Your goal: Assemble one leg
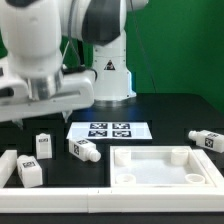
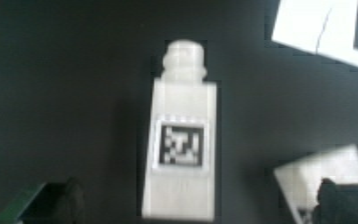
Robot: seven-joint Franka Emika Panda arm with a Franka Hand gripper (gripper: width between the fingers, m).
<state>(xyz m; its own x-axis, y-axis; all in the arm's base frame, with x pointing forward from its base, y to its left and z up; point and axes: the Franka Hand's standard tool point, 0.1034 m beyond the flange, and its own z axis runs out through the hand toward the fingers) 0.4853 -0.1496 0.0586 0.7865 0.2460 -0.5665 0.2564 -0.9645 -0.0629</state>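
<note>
In the wrist view a white leg (image 2: pixel 183 110) lies on the dark table, with its narrow stud end pointing away and a black-and-white tag on its upper face. My gripper (image 2: pixel 194 206) is open. Its two dark fingertips (image 2: pixel 41 206) stand on either side of the leg's near end, apart from it. In the exterior view my gripper (image 1: pixel 46 96) hangs above the table at the left, over a group of several identical legs (image 1: pixel 43 146). One of these legs (image 1: pixel 83 149) lies nearest the marker board. The leg just to the left of it is the one under the wrist camera.
The marker board (image 1: pixel 110 130) lies in the middle of the table and shows in a corner of the wrist view (image 2: pixel 327 28). A large white square panel with a raised rim (image 1: pixel 120 158) sits at the front right. A lone leg (image 1: pixel 207 140) lies at the far right. Another white part (image 2: pixel 318 170) lies beside the leg under the gripper.
</note>
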